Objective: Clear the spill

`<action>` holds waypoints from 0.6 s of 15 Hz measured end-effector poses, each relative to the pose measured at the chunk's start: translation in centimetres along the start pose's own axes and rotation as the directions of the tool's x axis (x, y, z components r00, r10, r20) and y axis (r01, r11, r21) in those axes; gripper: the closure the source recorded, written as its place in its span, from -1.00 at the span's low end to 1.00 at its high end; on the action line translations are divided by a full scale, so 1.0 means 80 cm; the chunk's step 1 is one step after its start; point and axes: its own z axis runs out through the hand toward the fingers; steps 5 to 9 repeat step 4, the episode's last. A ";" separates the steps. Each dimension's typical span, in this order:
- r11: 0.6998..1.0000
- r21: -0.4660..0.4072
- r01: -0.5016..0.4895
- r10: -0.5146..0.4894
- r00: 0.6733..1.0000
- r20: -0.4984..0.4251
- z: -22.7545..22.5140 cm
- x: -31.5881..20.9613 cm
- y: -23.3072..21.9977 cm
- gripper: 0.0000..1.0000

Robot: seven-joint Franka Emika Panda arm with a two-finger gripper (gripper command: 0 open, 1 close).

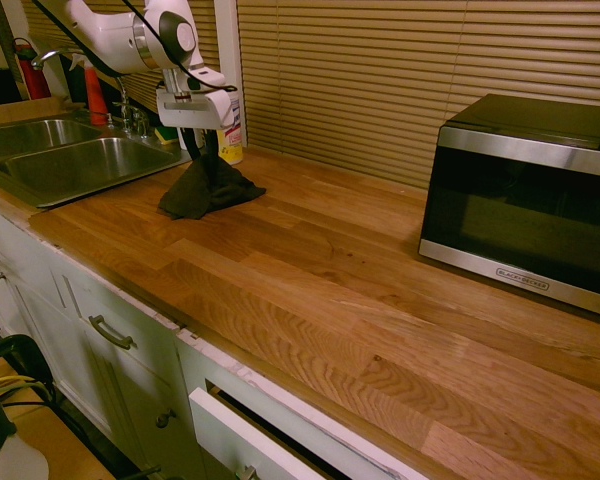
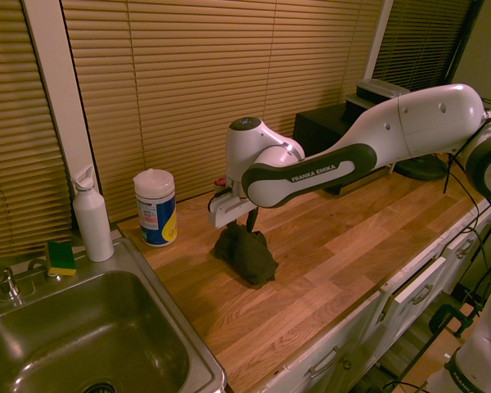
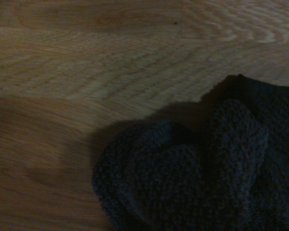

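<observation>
Lining the wall behind the table (image 1: 310, 290): tan slatted blinds (image 1: 330, 80). Sitting near its back edge: a black-and-silver microwave (image 1: 530, 200). Adjoining one end: a steel sink (image 1: 85, 165). Running beneath the front edge: pale cabinets (image 1: 130, 390), one drawer (image 1: 245, 440) standing open. Glowing over everything: dim, warm light.

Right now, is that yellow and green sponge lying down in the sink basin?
No, the sponge sits up on the sink's back rim, beside the white spray bottle.

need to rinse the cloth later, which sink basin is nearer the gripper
The basin beside the wooden countertop, with the dark cloth on that counter; the other basin lies beyond it, farther from the gripper.
</observation>
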 end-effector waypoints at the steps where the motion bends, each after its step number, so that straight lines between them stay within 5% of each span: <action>1: 1.000 0.005 -0.003 0.003 1.000 -0.006 -0.013 0.001 0.003 -1.00; 4: 1.000 0.026 -0.014 0.015 0.999 -0.032 -0.059 -0.002 0.016 -1.00; 9: 1.000 0.026 -0.014 0.015 0.999 -0.032 -0.059 -0.002 0.016 -1.00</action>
